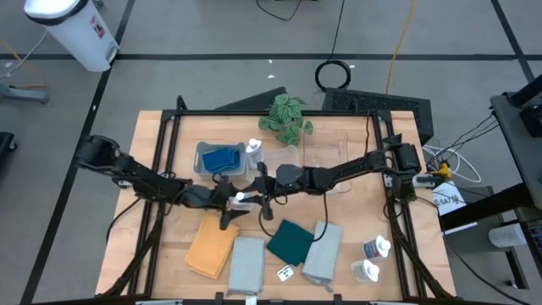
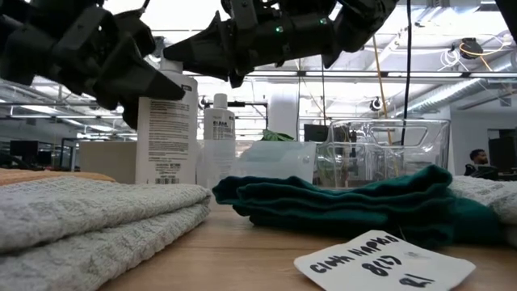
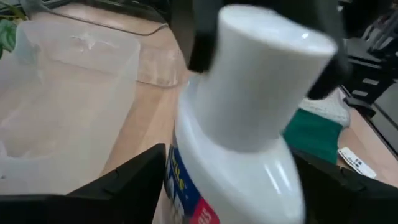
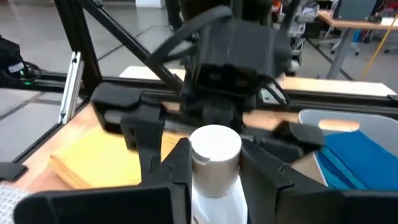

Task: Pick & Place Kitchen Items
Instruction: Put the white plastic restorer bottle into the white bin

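Observation:
A white squeeze bottle (image 1: 243, 200) stands upright mid-table between my two grippers. My right gripper (image 4: 214, 168) reaches in from the right and is shut on it. My left gripper (image 3: 230, 186) comes from the left and is open, one finger on each side of the bottle's body (image 3: 236, 162), apart from it. In the low view the bottle (image 2: 166, 129) shows its label, and a grey cloth (image 2: 89, 206) hides its base. Another white bottle (image 1: 252, 151) stands beside a bin holding blue cloths (image 1: 222, 159). My right gripper pinches the bottle's white cap (image 4: 215, 148) and neck between its two fingers (image 4: 180, 163). The fingers come about level from the table's right side. The bottle stays upright with its cap up. Whether its base is clear of the table is hidden by the cloth.
Along the near edge lie an orange cloth (image 1: 210, 250), a grey cloth (image 1: 247, 263), a dark green cloth (image 1: 290, 241) and another grey cloth (image 1: 323, 252). Two white bottles (image 1: 373, 258) stand at the near right. A clear bin (image 1: 326, 157) and a plant (image 1: 284, 114) stand at the back.

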